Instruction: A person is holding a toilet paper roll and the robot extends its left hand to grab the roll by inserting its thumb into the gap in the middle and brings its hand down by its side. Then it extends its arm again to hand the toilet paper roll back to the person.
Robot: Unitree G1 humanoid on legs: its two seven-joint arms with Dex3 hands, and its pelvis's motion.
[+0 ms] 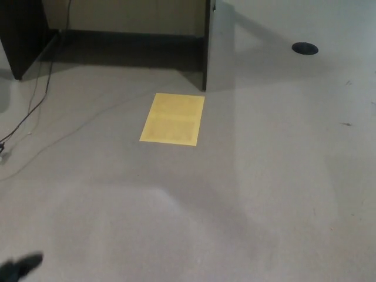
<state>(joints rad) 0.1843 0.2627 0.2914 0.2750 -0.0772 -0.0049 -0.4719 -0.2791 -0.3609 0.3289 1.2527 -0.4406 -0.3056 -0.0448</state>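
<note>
Only a dark tip of the left robot hand (20, 267) shows, at the bottom left corner of the head view, low and close to the robot's own side. It is a single black, rounded finger end pointing up and to the right, with a second dark bit just below it at the picture's edge. So little of it is in view that I cannot tell whether its fingers are spread or closed, or whether it holds anything. No forearm shows. The right robot hand is out of view.

The toilet paper roll cannot be seen anywhere in the head view, so its place cannot be told.

Well beyond the robot hand and off to its right, a yellow sheet (173, 118) lies flat on the grey carpeted floor (264, 188). Farther still, past the sheet, stands a dark piece of furniture (205, 44) with an upright panel whose foot comes down just beyond the sheet's far right corner. Straight ahead of the robot hand, thin cables (26, 117) trail over the floor along the left side towards that furniture. Far to the right, at the top of the view, a small black round disc (305, 48) sits in the floor.
</note>
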